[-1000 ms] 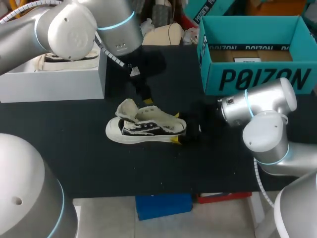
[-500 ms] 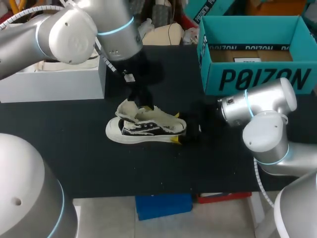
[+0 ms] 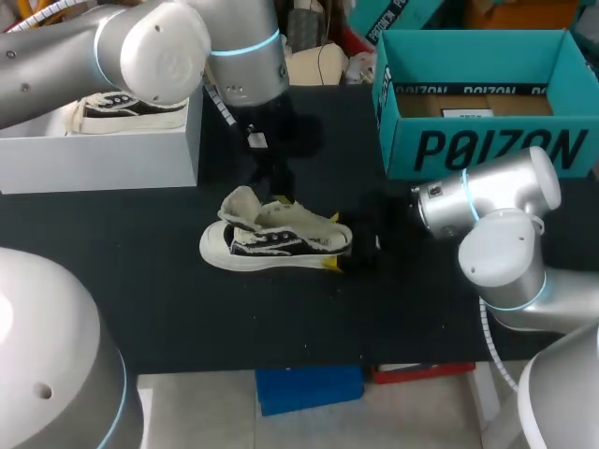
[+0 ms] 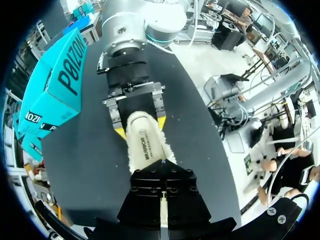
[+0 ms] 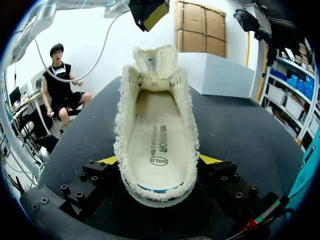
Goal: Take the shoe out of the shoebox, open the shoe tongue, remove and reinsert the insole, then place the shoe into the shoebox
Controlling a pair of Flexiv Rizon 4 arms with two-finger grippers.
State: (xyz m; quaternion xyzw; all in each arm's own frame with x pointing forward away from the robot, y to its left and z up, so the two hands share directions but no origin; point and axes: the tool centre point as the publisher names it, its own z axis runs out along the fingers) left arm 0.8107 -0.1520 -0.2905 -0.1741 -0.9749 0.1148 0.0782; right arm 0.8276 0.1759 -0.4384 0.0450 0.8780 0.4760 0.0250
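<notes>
Two-fingered right end effector [image 5: 158, 160] pinches the shoe [image 3: 276, 238] at its heel; left end effector [image 3: 274, 192] hovers above, grip unclear.

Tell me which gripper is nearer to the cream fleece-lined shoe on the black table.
Right. The right gripper is shut on the heel of the cream fleece-lined shoe, one finger on each side; the left gripper hangs above its tongue end, not touching it.
</notes>
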